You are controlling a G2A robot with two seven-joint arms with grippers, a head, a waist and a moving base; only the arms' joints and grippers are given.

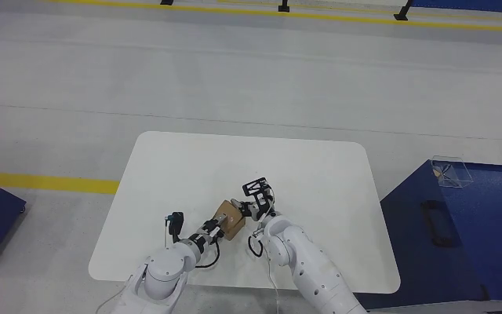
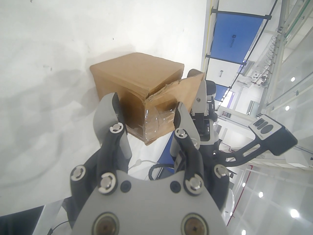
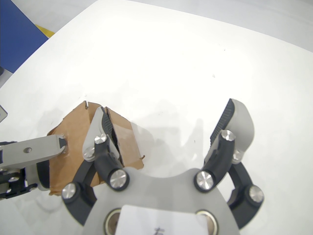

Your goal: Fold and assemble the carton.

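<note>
Near the white table's (image 1: 314, 173) front edge, the left gripper (image 2: 146, 108) pinches the brown carton's (image 2: 137, 74) taped corner and the right gripper (image 3: 166, 108), wide open, leans one finger (image 3: 102, 123) on a flap (image 3: 127, 145), while the carton seems light and easily creased, best pinched at a flap edge.
</note>
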